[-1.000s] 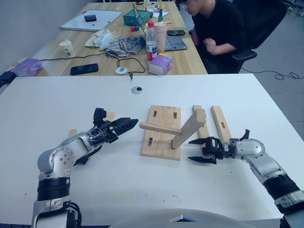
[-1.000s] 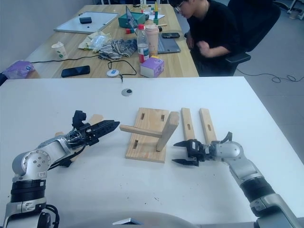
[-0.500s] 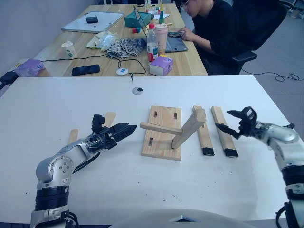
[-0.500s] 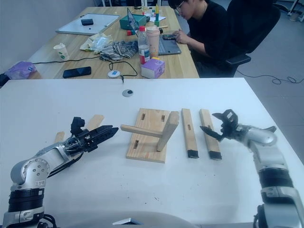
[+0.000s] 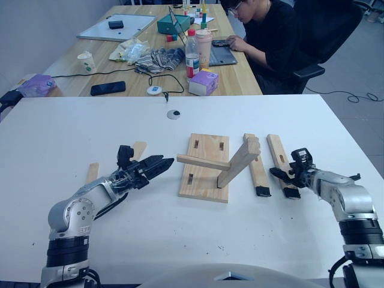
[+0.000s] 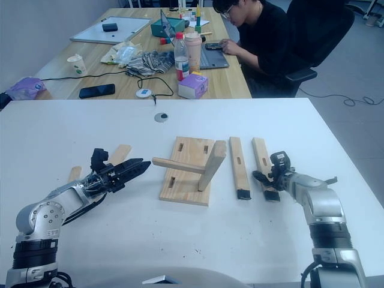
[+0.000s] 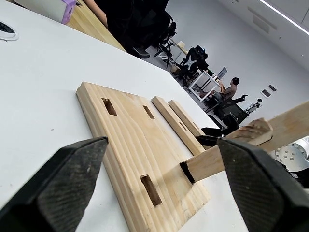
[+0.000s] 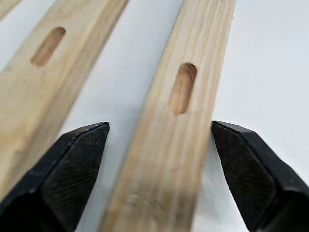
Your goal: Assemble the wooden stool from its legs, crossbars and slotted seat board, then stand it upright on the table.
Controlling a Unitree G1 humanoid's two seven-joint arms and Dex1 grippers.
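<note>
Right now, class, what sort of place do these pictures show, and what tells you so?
Probably a shared office or lab: a cluttered wooden desk with a laptop and phone, an office chair beside it, and loose stool parts on a white worktable.

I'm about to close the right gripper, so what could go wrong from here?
The right gripper straddles the outer slotted wooden leg near its black-capped end; lifted there, it may droop or twist. The neighbouring slotted leg lies close; closing might nudge it. The open left gripper sits by the wooden crossbar of the leaning leg; a bump could topple it.
</note>
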